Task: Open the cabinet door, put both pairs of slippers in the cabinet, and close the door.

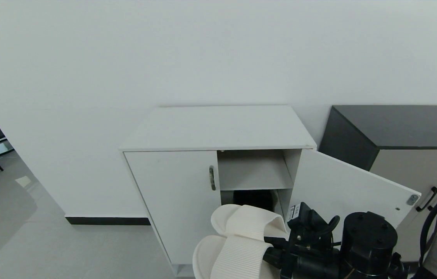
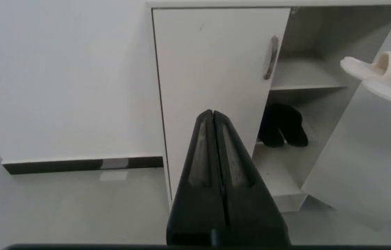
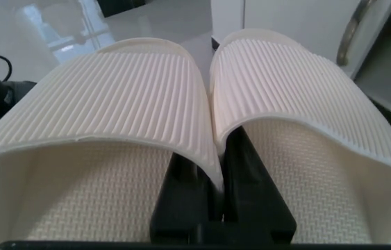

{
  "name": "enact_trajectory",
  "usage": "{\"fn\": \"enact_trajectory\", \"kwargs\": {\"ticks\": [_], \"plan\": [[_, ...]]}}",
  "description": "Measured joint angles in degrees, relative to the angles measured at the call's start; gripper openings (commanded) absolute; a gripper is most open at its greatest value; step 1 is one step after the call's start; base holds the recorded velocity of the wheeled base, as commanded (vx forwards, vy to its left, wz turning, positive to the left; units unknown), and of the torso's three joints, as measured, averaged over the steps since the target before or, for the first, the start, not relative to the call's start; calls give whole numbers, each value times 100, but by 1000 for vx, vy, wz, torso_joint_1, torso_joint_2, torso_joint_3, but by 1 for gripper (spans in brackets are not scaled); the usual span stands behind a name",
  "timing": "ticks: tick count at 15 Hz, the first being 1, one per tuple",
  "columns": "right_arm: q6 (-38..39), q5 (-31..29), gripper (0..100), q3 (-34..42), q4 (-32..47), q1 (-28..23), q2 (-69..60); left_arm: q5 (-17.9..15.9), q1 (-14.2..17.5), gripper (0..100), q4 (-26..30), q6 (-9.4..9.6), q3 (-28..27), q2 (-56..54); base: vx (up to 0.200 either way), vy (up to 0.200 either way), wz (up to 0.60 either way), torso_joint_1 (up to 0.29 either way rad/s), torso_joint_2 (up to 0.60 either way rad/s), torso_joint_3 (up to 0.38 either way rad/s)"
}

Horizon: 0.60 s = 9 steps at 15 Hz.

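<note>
Indoors: grey floor (image 1: 28,232), white wall (image 1: 164,50); right gripper (image 3: 221,187) clamps white slippers (image 3: 132,90) (left gripper (image 2: 213,119) closed).

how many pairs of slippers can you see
2. A cream pair is pinched in the right gripper before the open cabinet; a black pair sits inside it. The shut door may hide more.

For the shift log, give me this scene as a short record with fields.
cabinet: white, two doors
right door: open
left door: shut
black slippers: inside, below the shelf
white slippers: held in front of the opening
right gripper: shut on white slippers
left gripper: shut, empty
</note>
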Motion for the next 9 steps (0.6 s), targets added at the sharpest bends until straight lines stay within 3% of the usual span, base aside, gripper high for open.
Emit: {"fn": "enact_trajectory", "kwargs": {"ticks": [9], "plan": [[33,0,0,0,7,11,52,0,2,0,-2,0,0,0,0,0,0,-229,521,296]]}}
